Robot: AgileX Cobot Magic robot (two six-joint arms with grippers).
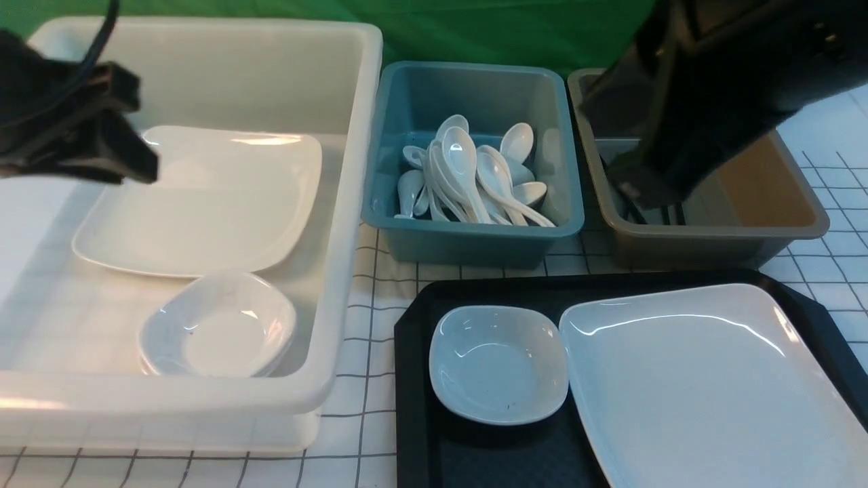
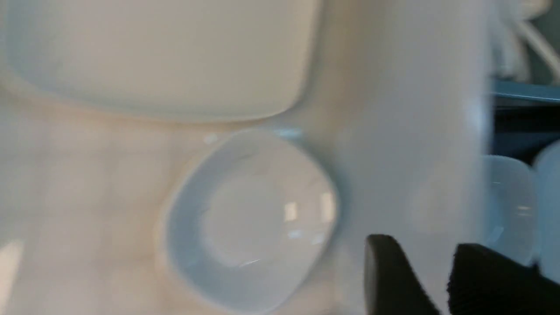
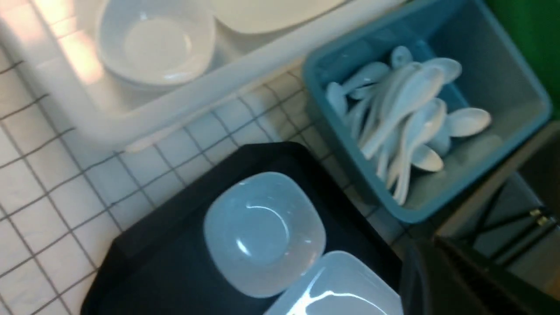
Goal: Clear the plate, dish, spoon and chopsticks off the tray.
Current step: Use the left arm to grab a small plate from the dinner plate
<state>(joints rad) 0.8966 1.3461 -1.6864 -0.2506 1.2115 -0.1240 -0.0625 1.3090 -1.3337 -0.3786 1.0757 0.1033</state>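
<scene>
The black tray (image 1: 413, 379) at the front right holds the small squarish white dish (image 1: 498, 362) and, to its right, the large white plate (image 1: 705, 393). Both also show in the right wrist view, the dish (image 3: 264, 232) beside the plate (image 3: 337, 288). Several white spoons (image 1: 468, 176) lie in the blue bin. Black chopsticks (image 3: 520, 223) with gold bands lie in the brown bin. My left gripper (image 1: 146, 166) hangs over the white bin, its fingers (image 2: 385, 271) a little apart with nothing between them. My right gripper (image 1: 644, 193) is shut and empty over the brown bin's left end.
A big white bin (image 1: 359, 135) on the left holds a twin plate (image 1: 203, 196) and stacked small dishes (image 1: 220, 325). The blue bin (image 1: 475, 237) and the brown bin (image 1: 780, 224) stand behind the tray on a gridded white cloth.
</scene>
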